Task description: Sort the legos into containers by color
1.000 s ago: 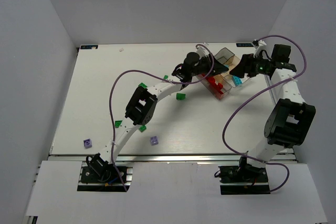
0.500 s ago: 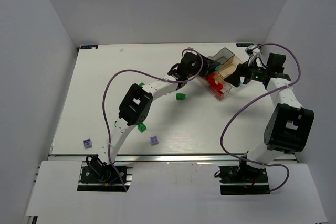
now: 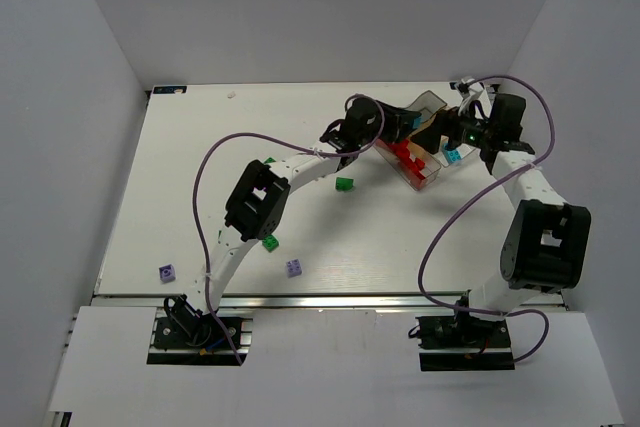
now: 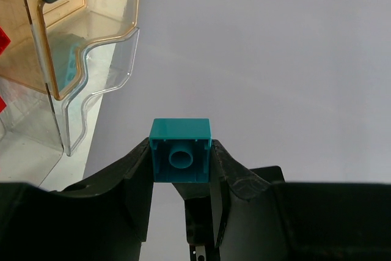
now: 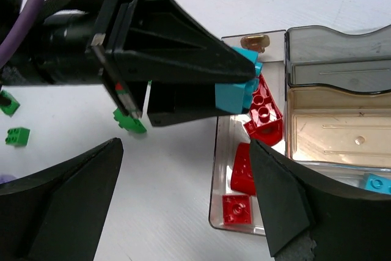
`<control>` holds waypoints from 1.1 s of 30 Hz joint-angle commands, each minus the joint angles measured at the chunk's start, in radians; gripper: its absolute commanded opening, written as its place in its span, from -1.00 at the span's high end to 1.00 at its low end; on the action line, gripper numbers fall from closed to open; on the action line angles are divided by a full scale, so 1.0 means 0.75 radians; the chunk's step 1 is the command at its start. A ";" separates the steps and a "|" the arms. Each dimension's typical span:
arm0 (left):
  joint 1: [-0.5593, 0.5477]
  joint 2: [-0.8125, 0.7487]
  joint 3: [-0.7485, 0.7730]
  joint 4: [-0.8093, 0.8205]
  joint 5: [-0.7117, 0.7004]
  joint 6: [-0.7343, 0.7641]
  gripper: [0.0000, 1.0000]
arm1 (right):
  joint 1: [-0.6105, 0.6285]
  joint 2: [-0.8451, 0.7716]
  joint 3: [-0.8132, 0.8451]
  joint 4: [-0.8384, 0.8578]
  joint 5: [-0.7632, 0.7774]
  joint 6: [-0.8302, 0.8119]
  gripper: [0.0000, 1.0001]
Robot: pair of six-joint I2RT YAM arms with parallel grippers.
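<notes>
We see our left tool [image 4: 180, 162] clenched on a cyan brick [image 4: 181, 134] at the rim of the compartment tray [image 4: 73, 80], red bricks [image 5: 263, 113] lying inside it, and our right tool [image 5: 184, 151] spread wide, holding nothing, just past it.

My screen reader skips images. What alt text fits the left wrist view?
The left gripper clamps a teal brick, hollow underside toward the camera, above the white table. The clear compartment tray stands at upper left.
</notes>
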 commanded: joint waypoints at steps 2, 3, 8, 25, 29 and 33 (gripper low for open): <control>-0.011 -0.119 0.042 0.017 -0.014 -0.051 1.00 | 0.038 0.052 0.079 0.075 0.133 0.142 -0.78; -0.011 -0.119 0.042 0.025 -0.012 -0.061 1.00 | 0.042 0.058 0.083 0.081 0.147 0.144 -0.77; -0.011 -0.125 0.044 0.032 -0.003 -0.082 1.00 | 0.060 0.086 0.108 0.106 0.229 0.165 -0.75; -0.023 -0.130 0.044 0.025 0.019 -0.123 1.00 | 0.091 0.156 0.106 0.304 0.249 0.208 -0.44; -0.023 -0.128 0.050 0.032 0.021 -0.131 1.00 | 0.103 0.172 0.112 0.308 0.266 0.190 -0.23; -0.023 -0.134 0.052 0.023 0.017 -0.133 1.00 | 0.101 0.176 0.108 0.316 0.258 0.171 0.16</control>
